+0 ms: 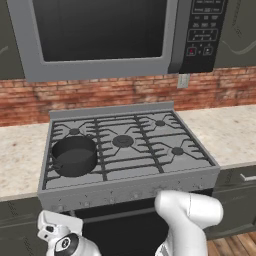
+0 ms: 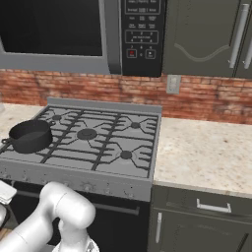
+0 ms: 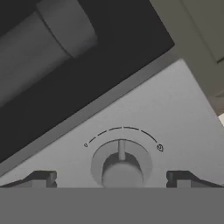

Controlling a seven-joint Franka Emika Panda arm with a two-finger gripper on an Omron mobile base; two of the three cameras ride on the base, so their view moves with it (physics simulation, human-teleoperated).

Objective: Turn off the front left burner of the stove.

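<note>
The grey steel stove has black grates and a row of small front knobs. A dark pot sits on the front left burner and hides its cap. My gripper is low at the left end of the stove's front panel. In the hand view the gripper stands open, with one fingertip on each side of a round grey knob and a gap to each. The knob's ridge points at the middle of its dial arc.
A grey microwave with a keypad hangs over the stove. Speckled counters flank it, with dark cabinets below. The oven door handle crosses the hand view. My white arm is in front of the oven door.
</note>
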